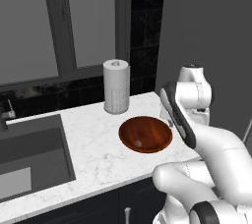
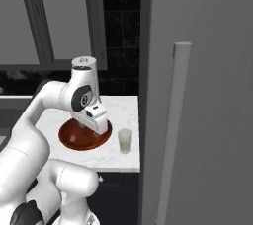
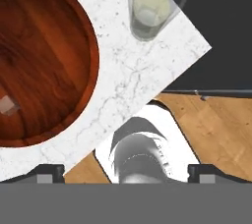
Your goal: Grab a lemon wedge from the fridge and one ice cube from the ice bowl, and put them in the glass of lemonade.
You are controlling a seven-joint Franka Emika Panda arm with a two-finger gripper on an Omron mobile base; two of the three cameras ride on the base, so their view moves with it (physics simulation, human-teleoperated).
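Ice bowl: glossy reddish-brown wood, wide, shallow, on white marble counter. One small pale ice cube inside on bowl floor. Glass of lemonade: clear tumbler, pale yellow-green liquid, just beside bowl near counter corner. My gripper: fingers spread wide, empty, touching nothing, above counter edge.

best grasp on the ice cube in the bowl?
Take the ice cube across two opposite flat faces, coming straight down from above. It lies alone on the floor of the wide shallow bowl, and the raised rim would probably block a sideways approach. The end effector is open beside the bowl over the counter, so it likely has to shift over the bowl first.
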